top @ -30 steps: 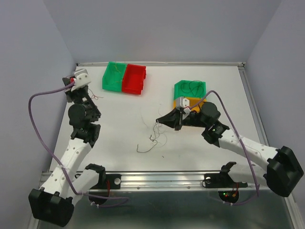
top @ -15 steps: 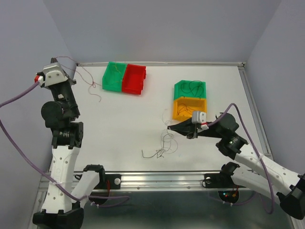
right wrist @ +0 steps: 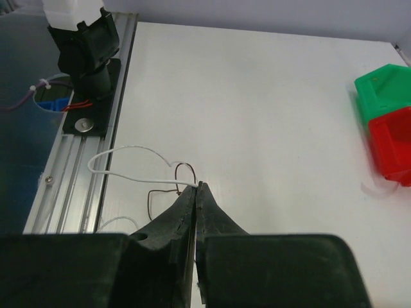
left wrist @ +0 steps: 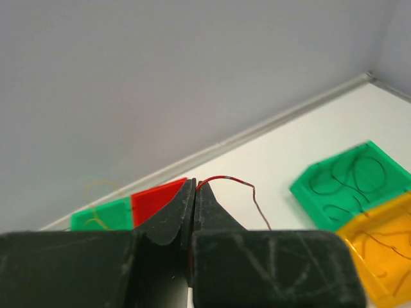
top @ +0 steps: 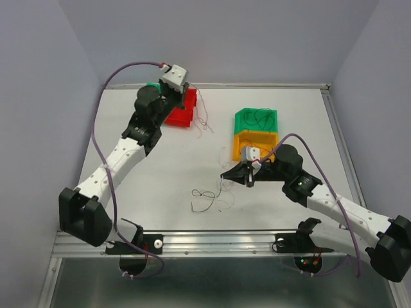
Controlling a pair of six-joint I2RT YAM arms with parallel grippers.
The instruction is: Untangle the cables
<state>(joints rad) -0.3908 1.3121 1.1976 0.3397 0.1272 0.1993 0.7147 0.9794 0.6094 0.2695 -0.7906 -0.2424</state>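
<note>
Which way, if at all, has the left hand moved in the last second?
Yes. The left hand swung right from the far-left corner of the table and now hangs over the red bin, pinching a thin red wire.

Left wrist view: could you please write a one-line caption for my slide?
Left gripper shut on a dark red cable strand, with the red bin behind it.

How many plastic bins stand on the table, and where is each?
4. A green bin and a red bin side by side at the back left; a second green bin and an orange bin together right of centre. None seems hidden.
</note>
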